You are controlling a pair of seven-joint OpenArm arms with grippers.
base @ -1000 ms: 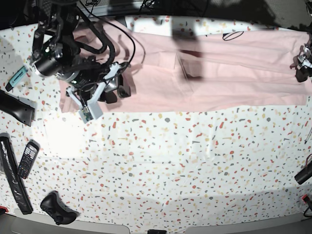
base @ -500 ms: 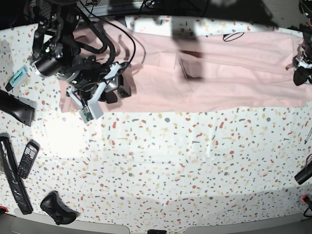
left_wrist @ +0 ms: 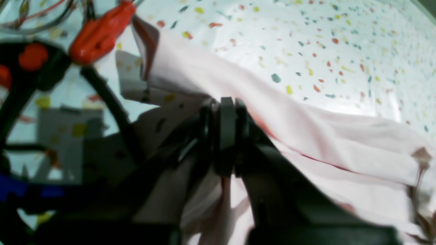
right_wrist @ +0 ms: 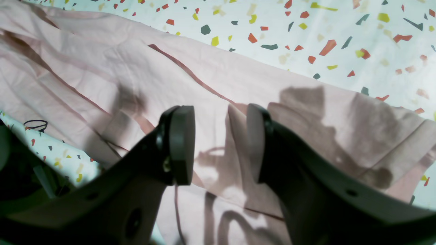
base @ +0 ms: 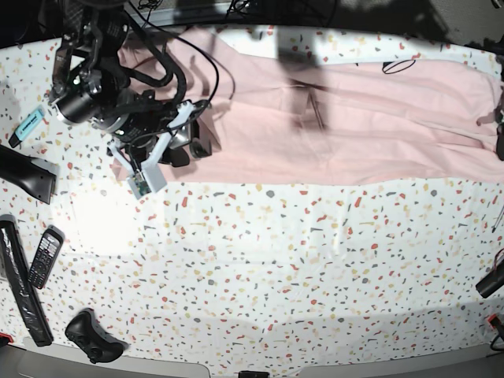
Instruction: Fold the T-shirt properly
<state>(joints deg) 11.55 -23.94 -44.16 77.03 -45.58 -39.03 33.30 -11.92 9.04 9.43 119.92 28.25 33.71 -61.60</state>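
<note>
The pale pink T-shirt (base: 378, 118) lies stretched in a wide band across the back of the table. My left gripper (left_wrist: 223, 105) is shut on a bunched edge of the shirt (left_wrist: 306, 129). In the base view it sits at the far right edge (base: 499, 135), mostly cut off. My right gripper (right_wrist: 219, 143) is open over the shirt's left end (right_wrist: 102, 68), with a raised ridge of cloth between its fingers (right_wrist: 182, 143). It shows in the base view (base: 201, 146) at the left. Dark shadows fall on the cloth below the jaws.
A teal item (base: 30, 122), a flat black object (base: 27, 175), a phone (base: 45, 256), a long black bar (base: 20, 287) and a game controller (base: 94, 337) lie along the left edge. A black object (base: 490, 279) is at the right edge. A red clip (left_wrist: 98, 32) and cables are near my left gripper.
My left gripper has moved right toward the frame edge, pulling the shirt's right end with it. The shirt's lower edge has straightened. The right arm has not moved.
</note>
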